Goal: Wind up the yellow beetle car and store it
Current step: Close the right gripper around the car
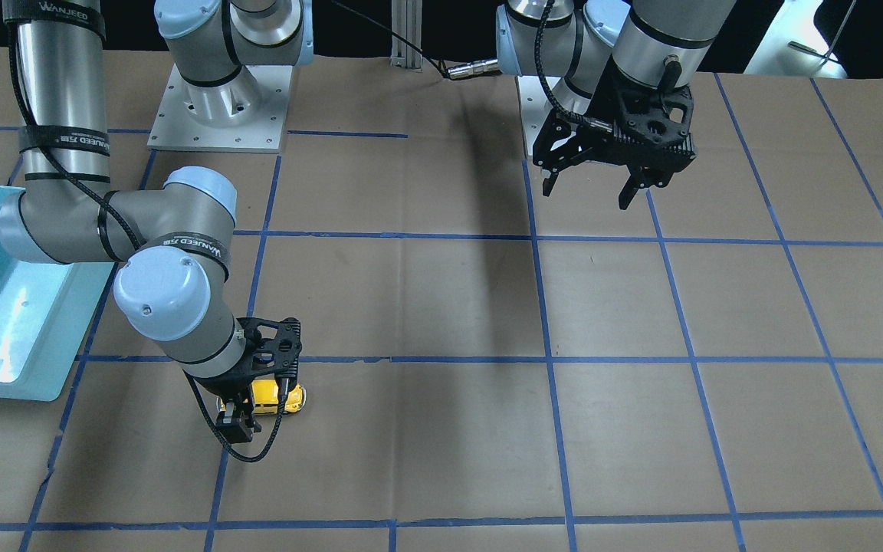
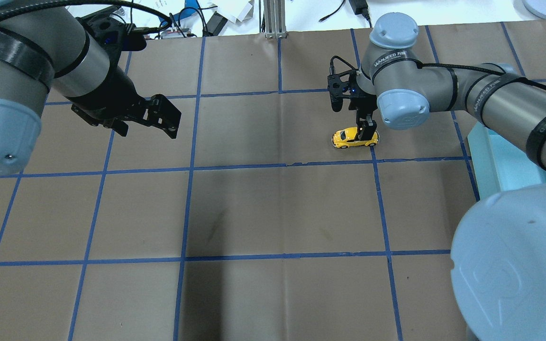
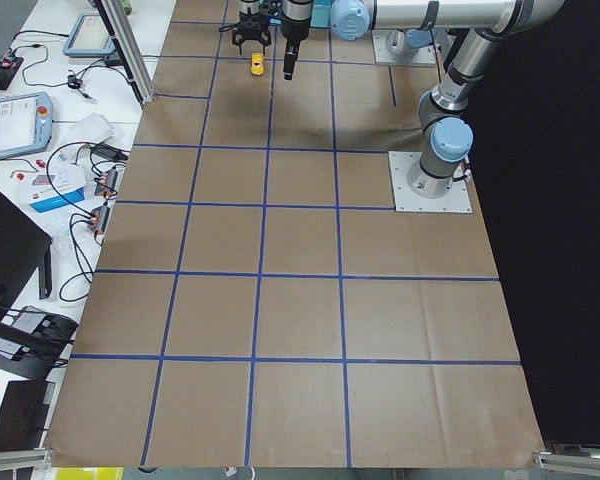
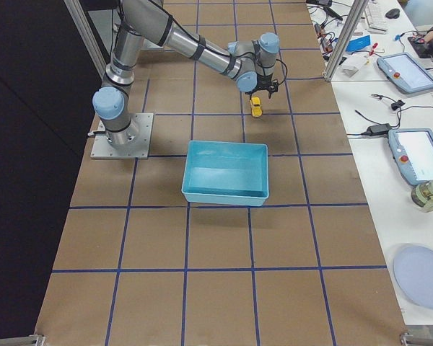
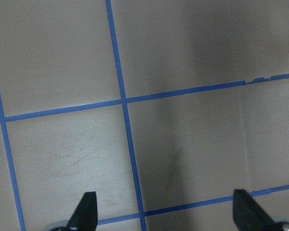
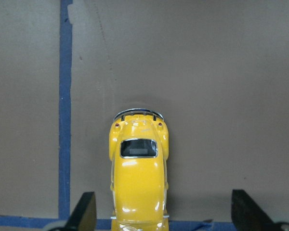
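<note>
the yellow beetle car [image 3: 257, 66] sits on the table near the teal bin.

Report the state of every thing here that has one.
yellow beetle car: upright on its wheels, not gripped.
right end effector: open, fingers straddling the car.
left end effector: open, empty.
teal bin: empty.

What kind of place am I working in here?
Probably a robotics lab: robot arms bolted to a paper-covered table marked with a blue tape grid, with control tablets alongside.
</note>
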### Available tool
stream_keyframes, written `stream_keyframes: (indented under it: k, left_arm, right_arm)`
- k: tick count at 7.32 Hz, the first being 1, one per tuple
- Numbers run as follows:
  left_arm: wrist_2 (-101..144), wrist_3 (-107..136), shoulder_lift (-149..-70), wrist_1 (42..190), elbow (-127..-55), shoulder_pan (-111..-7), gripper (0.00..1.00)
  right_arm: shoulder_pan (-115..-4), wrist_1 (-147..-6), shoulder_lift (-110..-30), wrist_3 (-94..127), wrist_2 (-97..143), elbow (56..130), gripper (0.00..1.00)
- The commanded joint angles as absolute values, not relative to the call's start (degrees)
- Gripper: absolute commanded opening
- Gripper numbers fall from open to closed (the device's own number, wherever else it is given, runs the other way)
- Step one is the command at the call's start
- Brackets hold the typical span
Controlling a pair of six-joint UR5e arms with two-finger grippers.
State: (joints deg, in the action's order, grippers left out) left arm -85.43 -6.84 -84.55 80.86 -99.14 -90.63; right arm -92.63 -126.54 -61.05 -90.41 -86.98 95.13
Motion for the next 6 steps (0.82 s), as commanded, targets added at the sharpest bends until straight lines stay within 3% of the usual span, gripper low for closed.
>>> stream_keyframes:
  k: [1, 6]
  left_arm:
    - [-85.43, -6.86, -84.46, 80.86, -99.14, -90.62, 1.0]
    - [-85.43, -6.77, -84.37, 80.86, -99.14, -90.62, 1.0]
  right_arm:
    - [-92.64, -128.14, -60.91, -90.44, -87.01, 96.33, 1.0]
    - [-92.64, -130.96, -60.03, -90.44, -86.92, 98.79, 1.0]
